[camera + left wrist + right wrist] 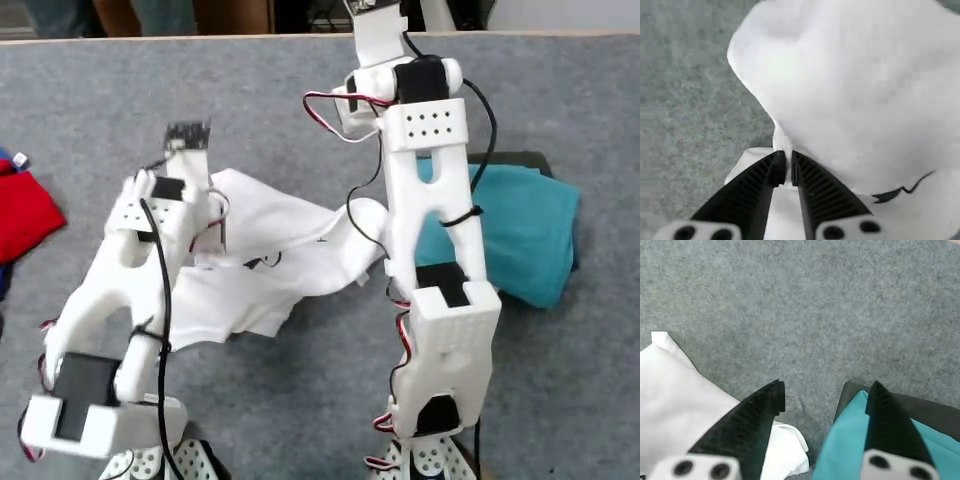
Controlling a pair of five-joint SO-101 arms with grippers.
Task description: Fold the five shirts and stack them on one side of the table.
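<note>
**A:** How do the jaws stand?

**B:** The left gripper (784, 172) is pressed together on a thin edge of the white shirt (865, 100), and a sliver of cloth shows between the tips. The right gripper (826, 390) is partly open with nothing in it. It hangs over bare table (815, 305) in the gap between the white shirt and the teal shirt (845, 445).

**A:** And the shirts themselves?

**B:** The white one lies crumpled and half open in the middle of the table, between the two arms. The teal shirt is folded on the right side, resting on a dark shirt (930, 412) whose edge peeks out beneath it. A red shirt (25, 210) lies at the far left edge.

**A:** So what makes this fold go well?

**B:** I judge the white shirt is the one in hand. One pinch alone will likely drag it into a bunch, so the right gripper should take the white edge nearest it, coming in low to the cloth. Then both carry that edge over together, level, and let go only once it lies flat. The stack looks begun at the teal pile, so the white shirt ought to go there
</note>
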